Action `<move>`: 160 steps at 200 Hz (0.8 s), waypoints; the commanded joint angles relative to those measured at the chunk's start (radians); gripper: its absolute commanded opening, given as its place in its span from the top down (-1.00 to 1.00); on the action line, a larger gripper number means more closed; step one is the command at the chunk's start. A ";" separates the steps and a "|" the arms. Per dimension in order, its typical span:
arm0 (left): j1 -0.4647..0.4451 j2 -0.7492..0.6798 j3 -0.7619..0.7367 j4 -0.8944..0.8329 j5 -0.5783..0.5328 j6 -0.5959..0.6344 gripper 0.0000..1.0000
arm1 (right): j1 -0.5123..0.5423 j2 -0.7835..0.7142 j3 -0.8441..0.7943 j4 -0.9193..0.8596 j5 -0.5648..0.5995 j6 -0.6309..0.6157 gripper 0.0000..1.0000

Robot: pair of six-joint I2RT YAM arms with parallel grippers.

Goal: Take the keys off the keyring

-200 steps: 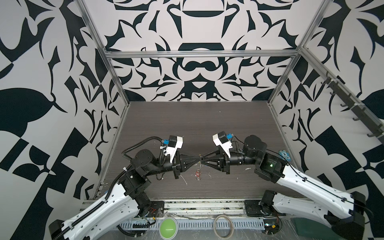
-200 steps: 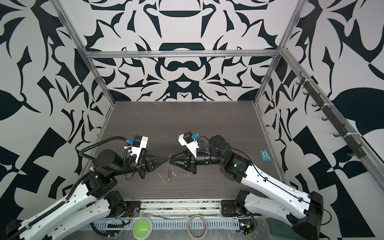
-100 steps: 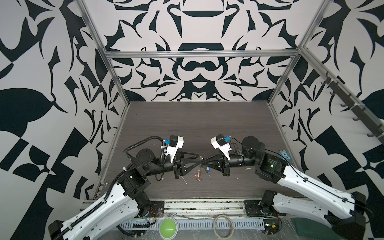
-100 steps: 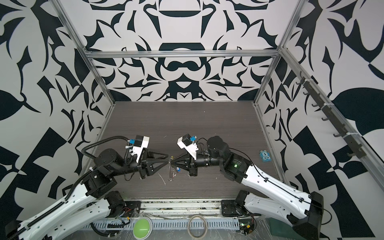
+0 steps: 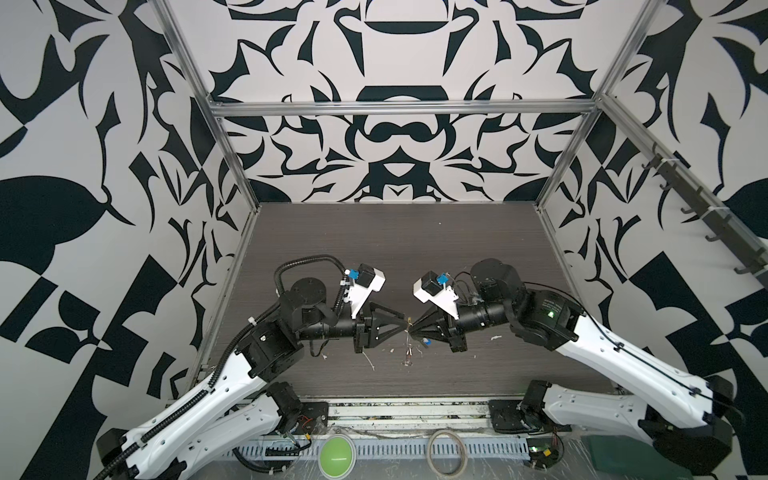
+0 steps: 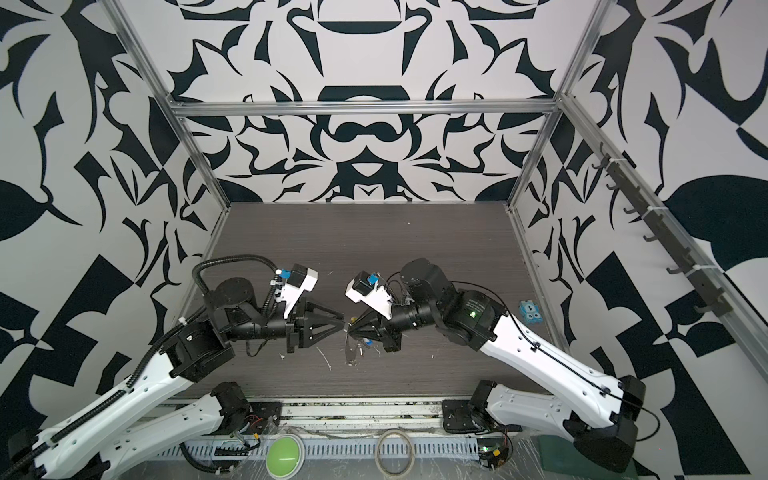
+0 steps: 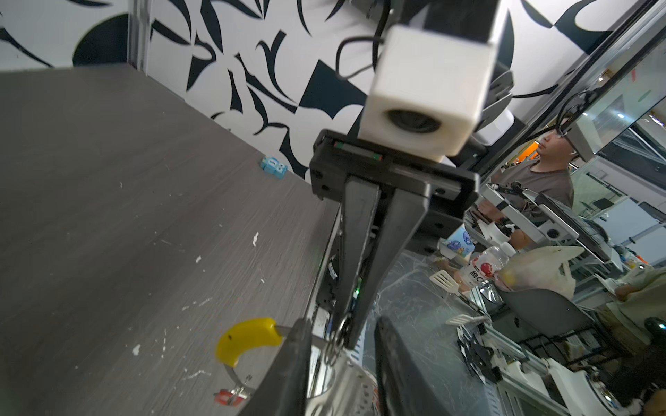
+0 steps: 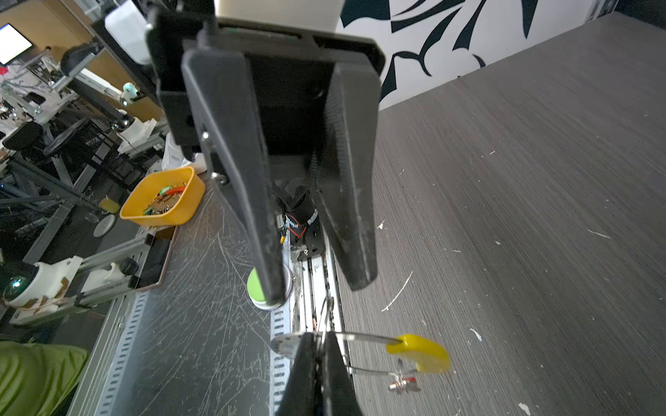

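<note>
Over the front of the dark table [image 5: 374,249], the left gripper [image 8: 317,290] meets the right gripper [image 8: 318,345] tip to tip, its jaws partly apart, gripping nothing. The right jaws pinch the keyring [image 8: 364,338], which hangs below them; red-tagged keys [image 8: 405,382] dangle by its yellow sleeve [image 8: 420,353]

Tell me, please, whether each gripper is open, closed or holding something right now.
Left gripper: open, holding nothing.
Right gripper: closed on the keyring.
</note>
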 commanded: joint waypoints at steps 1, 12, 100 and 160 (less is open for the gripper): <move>-0.003 0.008 0.040 -0.070 0.048 0.026 0.40 | 0.000 0.001 0.062 -0.054 -0.033 -0.060 1.00; -0.002 0.016 0.045 -0.083 0.053 0.028 0.42 | -0.001 0.005 0.069 -0.058 -0.035 -0.064 1.00; -0.002 0.051 0.055 -0.076 0.107 0.022 0.68 | -0.001 0.043 0.095 -0.064 -0.027 -0.069 1.00; -0.002 0.066 0.054 -0.082 0.117 0.026 0.76 | -0.001 0.043 0.101 -0.055 -0.020 -0.068 1.00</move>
